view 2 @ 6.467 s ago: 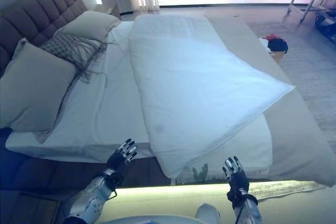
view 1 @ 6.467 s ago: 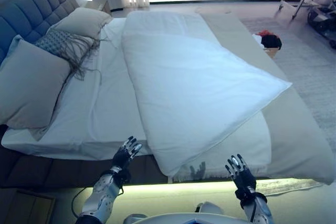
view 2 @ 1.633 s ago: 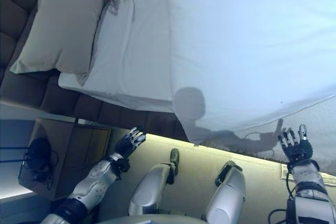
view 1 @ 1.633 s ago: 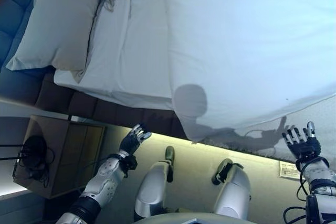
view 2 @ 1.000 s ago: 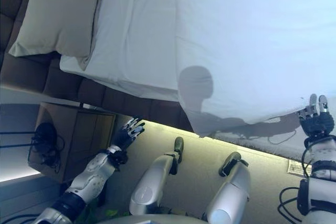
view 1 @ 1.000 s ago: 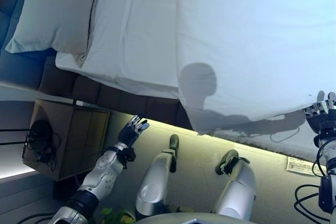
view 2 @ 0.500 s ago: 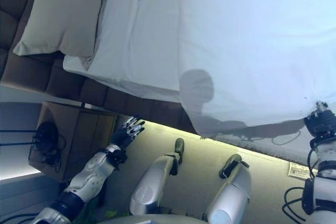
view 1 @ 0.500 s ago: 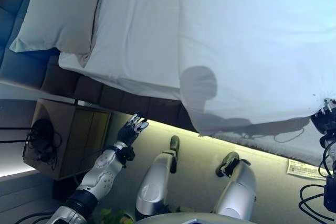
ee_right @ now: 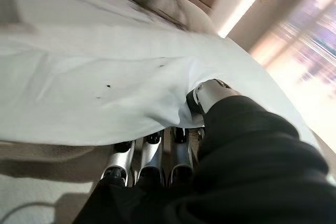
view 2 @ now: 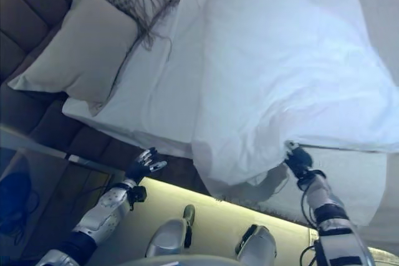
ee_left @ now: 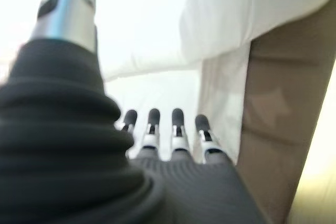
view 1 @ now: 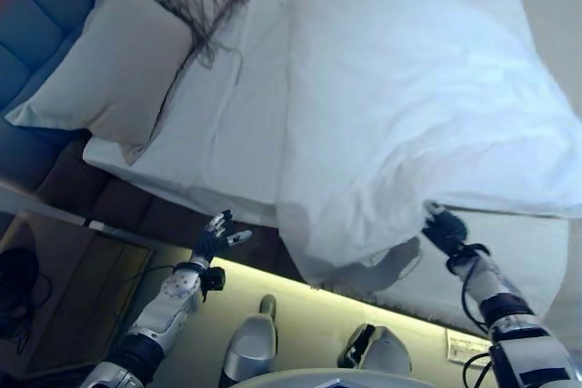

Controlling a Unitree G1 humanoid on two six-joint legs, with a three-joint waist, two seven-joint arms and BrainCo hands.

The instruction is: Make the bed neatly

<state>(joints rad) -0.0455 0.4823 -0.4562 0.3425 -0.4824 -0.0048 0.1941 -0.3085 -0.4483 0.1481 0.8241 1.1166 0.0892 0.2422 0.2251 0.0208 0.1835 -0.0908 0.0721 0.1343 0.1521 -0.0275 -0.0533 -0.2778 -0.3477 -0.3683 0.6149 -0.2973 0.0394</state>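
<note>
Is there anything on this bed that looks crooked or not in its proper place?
Yes. The white duvet lies askew, bunched and wrinkled at the near edge where the right hand pinches it, leaving the sheet beside the pillows uncovered.

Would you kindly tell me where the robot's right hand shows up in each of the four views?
Left eye view: right hand, lower right, at the duvet edge.
Right eye view: lower right, same edge.
Left wrist view: not visible.
Right wrist view: lower middle, pinching the duvet.
Shared landmark: the white duvet.

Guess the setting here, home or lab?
Most likely a bedroom, home or hotel style: a made-up bed with a white duvet, pillows against a padded headboard, and a nightstand beside it.
</note>
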